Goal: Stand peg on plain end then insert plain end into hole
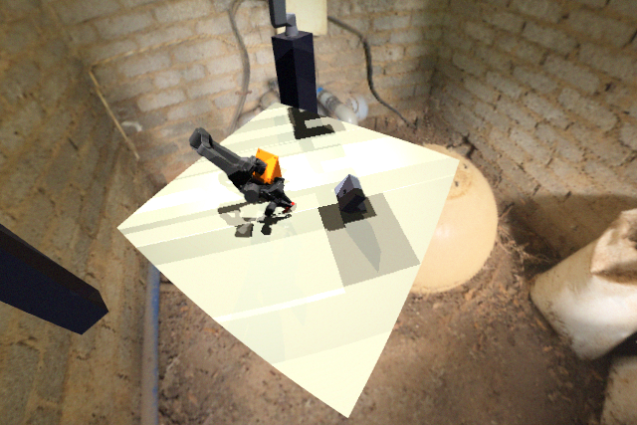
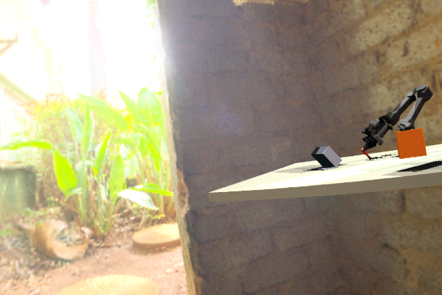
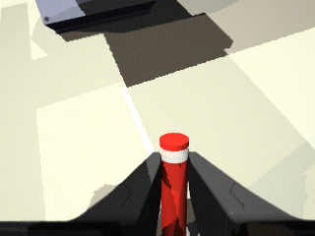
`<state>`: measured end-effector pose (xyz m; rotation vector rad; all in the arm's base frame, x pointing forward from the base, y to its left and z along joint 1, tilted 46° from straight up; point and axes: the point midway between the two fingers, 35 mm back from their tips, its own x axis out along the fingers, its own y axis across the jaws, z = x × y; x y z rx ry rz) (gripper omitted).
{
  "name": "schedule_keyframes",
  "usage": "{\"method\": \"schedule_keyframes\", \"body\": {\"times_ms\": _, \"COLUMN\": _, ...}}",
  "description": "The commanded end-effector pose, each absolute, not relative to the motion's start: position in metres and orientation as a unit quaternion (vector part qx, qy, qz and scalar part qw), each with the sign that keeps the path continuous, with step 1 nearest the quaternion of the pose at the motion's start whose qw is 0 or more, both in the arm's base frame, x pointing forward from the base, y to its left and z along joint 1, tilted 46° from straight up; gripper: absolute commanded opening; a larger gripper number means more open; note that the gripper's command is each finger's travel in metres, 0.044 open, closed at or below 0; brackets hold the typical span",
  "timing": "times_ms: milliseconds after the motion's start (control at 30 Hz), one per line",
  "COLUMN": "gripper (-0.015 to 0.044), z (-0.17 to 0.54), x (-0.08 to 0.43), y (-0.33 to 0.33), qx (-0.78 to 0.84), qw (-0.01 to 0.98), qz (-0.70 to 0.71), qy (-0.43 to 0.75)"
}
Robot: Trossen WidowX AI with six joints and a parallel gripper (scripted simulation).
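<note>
At far left in the top view, the dark arm (image 1: 221, 152) (image 2: 399, 108) reaches past an orange block (image 1: 267, 165) (image 2: 411, 143). Next rightward, the gripper (image 1: 288, 205) (image 2: 364, 149) (image 3: 173, 159): fingers narrow, clamped on the red peg (image 1: 292, 203) (image 2: 366, 154) (image 3: 174, 197) near its white band (image 3: 174, 155). Exterior view: peg tilted, lower end at or near the table (image 1: 309, 332) (image 2: 285, 182) (image 3: 89, 133); contact cannot be told. Farther right, well apart, the sloped panel (image 1: 348, 187) (image 2: 329, 156) (image 3: 61, 7).

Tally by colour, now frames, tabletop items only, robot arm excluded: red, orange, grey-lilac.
Red: 1, the peg, white band near one end, held in the gripper
Orange: 1, the block
Grey-lilac: 1, the sloped panel
Total: 3
</note>
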<state>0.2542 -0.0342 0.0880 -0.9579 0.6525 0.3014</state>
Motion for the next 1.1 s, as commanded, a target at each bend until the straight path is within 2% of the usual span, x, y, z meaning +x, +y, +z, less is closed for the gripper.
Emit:
{"method": "schedule_keyframes", "body": {"times_ms": 0, "gripper": 0.0051, "z": 0.089, "x": 0.251, "y": -0.035, "qx": -0.451, "qw": 0.831, "qz": 0.151, "qy": 0.289}}
{"method": "schedule_keyframes", "body": {"times_ms": 1067, "gripper": 0.0051, "z": 0.094, "x": 0.233, "y": -0.045, "qx": -0.427, "qw": 0.862, "qz": 0.213, "qy": 0.172}}
